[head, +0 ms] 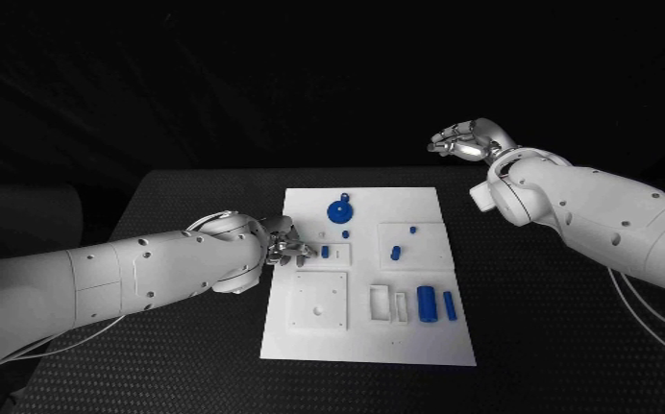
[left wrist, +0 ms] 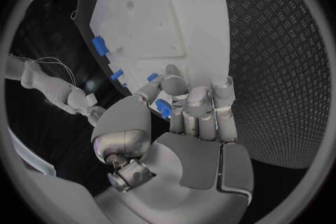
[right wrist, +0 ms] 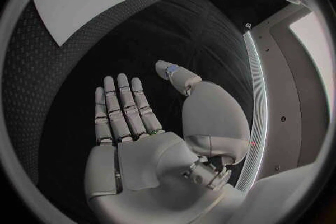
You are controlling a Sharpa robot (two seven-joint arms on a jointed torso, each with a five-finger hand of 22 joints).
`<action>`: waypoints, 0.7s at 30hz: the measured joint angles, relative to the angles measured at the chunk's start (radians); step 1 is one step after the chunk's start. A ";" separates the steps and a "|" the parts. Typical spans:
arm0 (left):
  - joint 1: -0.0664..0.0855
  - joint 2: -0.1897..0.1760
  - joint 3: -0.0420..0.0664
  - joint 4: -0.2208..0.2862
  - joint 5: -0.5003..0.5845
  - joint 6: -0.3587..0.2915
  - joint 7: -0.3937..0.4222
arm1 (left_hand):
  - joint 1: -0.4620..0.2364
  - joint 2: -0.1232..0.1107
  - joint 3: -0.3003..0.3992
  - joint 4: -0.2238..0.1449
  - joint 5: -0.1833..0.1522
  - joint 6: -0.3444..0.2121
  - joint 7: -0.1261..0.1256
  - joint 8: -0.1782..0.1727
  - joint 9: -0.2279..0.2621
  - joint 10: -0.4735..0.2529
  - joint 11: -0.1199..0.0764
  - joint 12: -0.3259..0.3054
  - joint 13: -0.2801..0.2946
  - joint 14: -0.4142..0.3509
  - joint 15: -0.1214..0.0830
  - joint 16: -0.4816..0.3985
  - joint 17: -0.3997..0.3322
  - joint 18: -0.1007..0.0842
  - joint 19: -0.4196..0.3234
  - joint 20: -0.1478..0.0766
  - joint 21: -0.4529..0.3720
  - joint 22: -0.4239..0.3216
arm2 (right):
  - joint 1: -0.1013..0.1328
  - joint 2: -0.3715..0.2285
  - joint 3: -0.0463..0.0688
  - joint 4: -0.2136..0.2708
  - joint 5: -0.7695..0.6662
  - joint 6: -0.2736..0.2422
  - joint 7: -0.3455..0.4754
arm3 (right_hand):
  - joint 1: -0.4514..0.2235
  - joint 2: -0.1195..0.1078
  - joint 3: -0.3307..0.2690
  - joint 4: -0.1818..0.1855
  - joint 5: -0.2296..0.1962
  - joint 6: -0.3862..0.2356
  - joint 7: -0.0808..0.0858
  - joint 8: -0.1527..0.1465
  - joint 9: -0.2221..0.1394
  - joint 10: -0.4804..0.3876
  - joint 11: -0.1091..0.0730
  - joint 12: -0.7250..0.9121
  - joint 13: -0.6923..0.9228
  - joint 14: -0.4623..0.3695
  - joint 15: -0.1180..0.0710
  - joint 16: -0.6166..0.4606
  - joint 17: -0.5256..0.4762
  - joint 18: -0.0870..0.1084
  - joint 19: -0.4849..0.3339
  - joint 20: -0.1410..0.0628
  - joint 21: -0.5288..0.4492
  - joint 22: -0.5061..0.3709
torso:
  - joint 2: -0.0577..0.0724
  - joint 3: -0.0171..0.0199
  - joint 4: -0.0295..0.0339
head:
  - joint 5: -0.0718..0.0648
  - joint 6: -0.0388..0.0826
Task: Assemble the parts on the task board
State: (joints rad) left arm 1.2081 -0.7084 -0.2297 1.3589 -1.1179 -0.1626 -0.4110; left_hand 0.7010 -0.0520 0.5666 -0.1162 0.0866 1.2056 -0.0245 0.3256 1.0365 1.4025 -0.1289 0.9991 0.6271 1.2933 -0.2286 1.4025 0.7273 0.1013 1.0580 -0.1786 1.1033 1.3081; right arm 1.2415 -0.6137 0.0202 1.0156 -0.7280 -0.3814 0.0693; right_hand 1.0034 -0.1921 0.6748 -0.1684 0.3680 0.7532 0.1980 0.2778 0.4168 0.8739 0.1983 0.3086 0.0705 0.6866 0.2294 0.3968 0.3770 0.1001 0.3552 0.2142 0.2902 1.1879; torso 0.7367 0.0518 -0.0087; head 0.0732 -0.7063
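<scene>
Light falls on my table (head: 194,356) from above; the room behind it, from ten to two o'clock, is black. The white board (head: 367,347) glows brightest, almost washed out at its near edge, and its blue pieces stay crisp. My left hand (head: 284,246) casts little shadow on it. My wrist cameras bend every straight edge, worst at the rim. Glare sits on my right hand's (right wrist: 150,123) palm and on my left thumb's shell (left wrist: 122,126).

Robotics lab, black textured table (head: 181,193); white task board (head: 416,205), dark backdrop
</scene>
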 measured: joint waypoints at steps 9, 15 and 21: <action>-0.001 -0.007 0.003 -0.001 0.000 -0.002 0.000 | -0.038 -0.077 -0.012 0.051 -0.033 -0.003 0.002 -0.005 0.005 0.000 0.000 0.007 -0.006 0.000 0.000 0.004 -0.003 0.000 0.000 0.000 0.000 0.000 | -0.001 0.000 0.000 0.000 0.000 0.000 0.000 | 0.000 0.000 0.000 0.000 0.000 0.000 0.000 0.000 0.000 0.000 0.000 0.000 -0.001 0.000 0.000 0.004 -0.001 0.000 0.000 0.000 -0.004 0.001 | 0.000 -0.0002 0.0000 | -0.001 -0.001; -0.003 -0.013 0.006 0.000 0.006 -0.010 0.000 | -0.042 -0.137 0.022 0.119 -0.033 -0.006 0.005 -0.013 0.013 0.000 0.000 0.007 -0.013 -0.004 -0.004 0.004 -0.009 0.000 0.000 0.000 0.000 0.000 | -0.002 0.000 0.000 0.000 0.000 0.001 0.000 | 0.000 0.000 0.000 0.000 0.004 0.000 0.000 0.000 0.000 0.000 0.000 0.000 -0.001 0.000 0.000 0.004 -0.001 0.000 0.000 0.000 -0.004 0.001 | 0.000 -0.0002 0.0004 | -0.002 -0.002; -0.004 -0.012 0.016 -0.005 0.024 -0.039 0.000 | -0.034 -0.223 0.068 0.217 -0.033 -0.036 0.017 -0.032 0.009 -0.010 0.009 -0.021 -0.039 -0.022 0.004 -0.023 -0.031 0.000 -0.002 -0.002 -0.012 -0.003 | -0.002 0.000 0.000 0.000 0.000 0.001 0.000 | 0.000 0.000 0.000 0.000 0.004 0.000 0.000 0.000 -0.001 0.000 0.000 0.000 -0.001 0.000 0.000 0.004 -0.002 0.000 0.000 0.000 -0.004 0.002 | 0.000 -0.0003 0.0003 | -0.002 0.000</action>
State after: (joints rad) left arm 1.2040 -0.7204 -0.2139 1.3536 -1.0938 -0.2018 -0.4107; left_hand 0.6669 -0.2747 0.6343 0.1006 0.0532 1.1695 -0.0073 0.2932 1.0451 1.3928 -0.1195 0.9785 0.5880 1.2715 -0.2248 1.3791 0.6961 0.1012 1.0558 -0.1808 1.0917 1.3054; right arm 1.2395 -0.6141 0.0202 1.0155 -0.7281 -0.3805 0.0691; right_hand 1.0034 -0.1921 0.6748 -0.1684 0.3718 0.7532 0.1980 0.2778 0.4160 0.8739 0.1983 0.3086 0.0698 0.6867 0.2293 0.4009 0.3752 0.1001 0.3552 0.2141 0.2864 1.1900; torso 0.7363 0.0515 -0.0084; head 0.0708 -0.7058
